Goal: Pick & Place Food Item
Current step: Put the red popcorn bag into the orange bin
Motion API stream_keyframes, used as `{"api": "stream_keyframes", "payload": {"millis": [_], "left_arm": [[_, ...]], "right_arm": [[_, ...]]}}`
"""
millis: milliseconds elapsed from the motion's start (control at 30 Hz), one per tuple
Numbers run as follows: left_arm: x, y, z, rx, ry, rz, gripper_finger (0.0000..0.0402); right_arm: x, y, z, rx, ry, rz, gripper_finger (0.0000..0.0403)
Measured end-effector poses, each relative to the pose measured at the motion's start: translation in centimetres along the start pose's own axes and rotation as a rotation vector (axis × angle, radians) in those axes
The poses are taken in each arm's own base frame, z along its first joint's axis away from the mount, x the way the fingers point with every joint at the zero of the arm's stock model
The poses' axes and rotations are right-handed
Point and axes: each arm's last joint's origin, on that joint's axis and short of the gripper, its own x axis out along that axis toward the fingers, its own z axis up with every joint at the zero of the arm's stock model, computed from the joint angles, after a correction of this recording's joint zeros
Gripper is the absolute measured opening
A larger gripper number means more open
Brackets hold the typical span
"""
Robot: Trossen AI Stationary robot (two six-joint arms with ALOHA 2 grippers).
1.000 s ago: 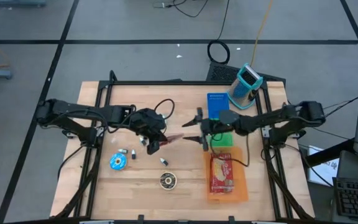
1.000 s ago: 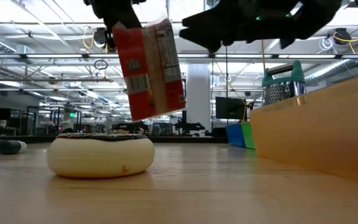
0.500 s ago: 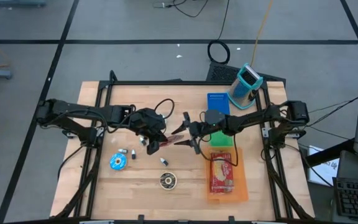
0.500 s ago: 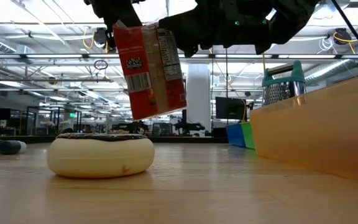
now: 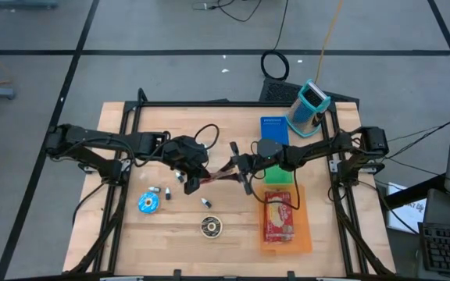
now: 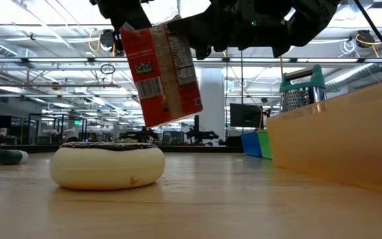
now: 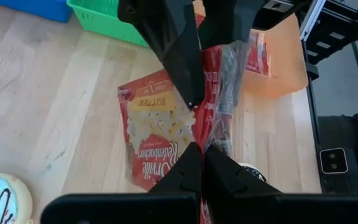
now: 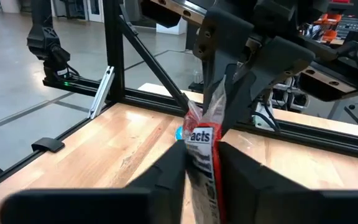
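Observation:
A red popcorn bag (image 6: pixel 164 73) hangs in the air above the middle of the table, between my two grippers. My left gripper (image 5: pixel 194 177) comes from the table's left and is shut on it; in its wrist view the printed face of the bag (image 7: pixel 157 140) shows past its fingers. My right gripper (image 5: pixel 237 167) reaches level from the table's right, and its two fingers are closing on the bag (image 8: pixel 201 149). Under the bag a white donut with dark icing (image 6: pixel 107 164) sits flat on the wood. My left gripper pinches the bag's crimped edge (image 7: pixel 205 144) between its two fingers, slanting down from the table's left. The bag hangs below the fingers, tilted and clear of the table. My right gripper is closing its two fingers around the bag's upper part (image 8: pixel 201 138), coming level from the table's right. In the left wrist view its fingers (image 7: pixel 182 59) stand on both faces of the bag. The bag stays off the table.
An orange tray (image 5: pixel 303 234) with a second red packet (image 5: pixel 280 218) lies at the near right. A green basket (image 5: pixel 281 176), a blue box (image 5: pixel 272 129) and a grater (image 5: pixel 309 105) stand behind it. A blue donut (image 5: pixel 148 203), a chocolate donut (image 5: pixel 211 226) and small loose bits (image 5: pixel 159 191) lie near left.
My right gripper has moved toward the table's left up to the hanging bag, and its fingers are closing on the bag's upper part. The bag has tipped a little but stays lifted in my left gripper's hold.

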Motion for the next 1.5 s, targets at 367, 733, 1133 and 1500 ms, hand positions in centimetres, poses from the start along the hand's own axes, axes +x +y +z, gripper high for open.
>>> {"api": "stream_keyframes", "payload": {"millis": [367,733,1133,1500], "left_arm": [[-0.4,-0.7,0.4,0.105,-0.05,-0.055,0.0068],[-7.7,-1.0,0.4,0.193,-0.284,-0.028,0.0115],[-10.6,0.2,-6.3,0.149,-0.557,0.177,0.0115],[-10.9,1.5,-9.3,0.074,-0.736,0.229,0.0115]], "right_arm": [[0.1,0.5,0.1,-0.05,-0.012,0.086,0.0006],[-2.6,1.1,2.8,-0.049,0.012,0.081,0.0003],[-11.4,6.8,5.7,0.002,-0.134,0.11,0.0001],[-16.9,12.1,3.3,0.054,-0.109,-0.019,0.0001]]}}
